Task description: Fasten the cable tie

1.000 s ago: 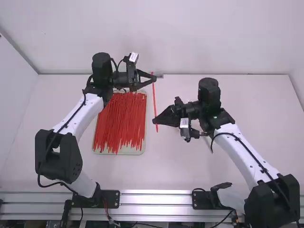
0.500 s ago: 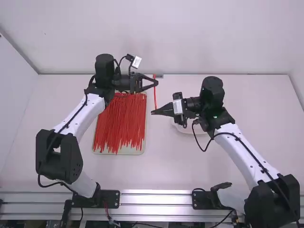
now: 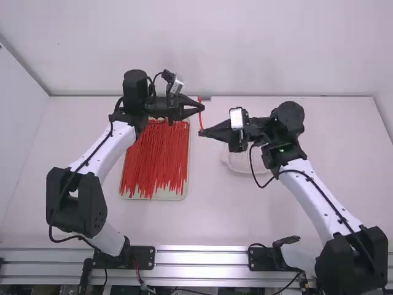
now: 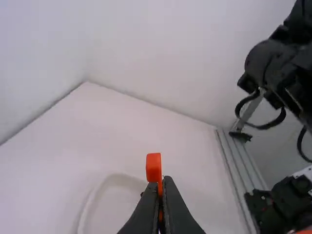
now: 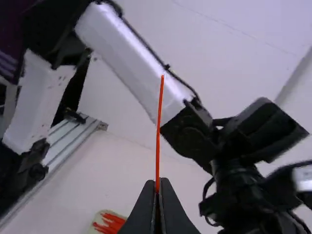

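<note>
My left claw (image 3: 198,106) is pinched narrow on the tie (image 3: 200,118), gripping it right under its square head (image 4: 153,166) (the head pokes out just past my fingertips). My right claw (image 3: 202,131) is closed tight on the same tie, farther along the strap. In the right wrist view the strap stands thin and straight out from between my fingers, crossing in front of the left arm. In the high view the tie spans the short gap between the two claws. It is held up off the table (image 3: 92,123), and the claw tips are near each other but apart. Back from my left claw, under that arm, lies the tray (image 3: 153,197) with its pile of spare ties (image 3: 156,153). A clear dish (image 3: 245,166) sits beneath my right claw's wrist.
</note>
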Controlling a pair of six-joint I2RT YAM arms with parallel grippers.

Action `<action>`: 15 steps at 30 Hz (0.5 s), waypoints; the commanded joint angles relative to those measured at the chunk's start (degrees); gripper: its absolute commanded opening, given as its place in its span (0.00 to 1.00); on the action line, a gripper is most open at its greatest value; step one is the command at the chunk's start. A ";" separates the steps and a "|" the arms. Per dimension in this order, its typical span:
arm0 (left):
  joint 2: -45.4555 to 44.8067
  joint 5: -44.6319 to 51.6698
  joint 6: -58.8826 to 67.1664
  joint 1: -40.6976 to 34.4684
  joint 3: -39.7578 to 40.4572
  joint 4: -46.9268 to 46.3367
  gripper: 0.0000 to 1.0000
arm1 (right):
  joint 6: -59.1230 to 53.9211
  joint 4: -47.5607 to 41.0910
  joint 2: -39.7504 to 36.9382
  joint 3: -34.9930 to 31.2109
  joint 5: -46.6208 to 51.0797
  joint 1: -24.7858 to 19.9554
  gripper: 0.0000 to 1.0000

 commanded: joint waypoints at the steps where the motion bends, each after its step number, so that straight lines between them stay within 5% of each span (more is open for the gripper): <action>1: -0.22 1.36 6.75 -0.15 1.27 0.87 0.02 | 14.58 2.19 -0.96 1.75 5.20 -0.04 0.00; 15: -0.22 8.31 10.64 -0.48 1.27 23.82 0.02 | 32.33 -2.73 1.88 -0.50 12.52 -0.07 0.00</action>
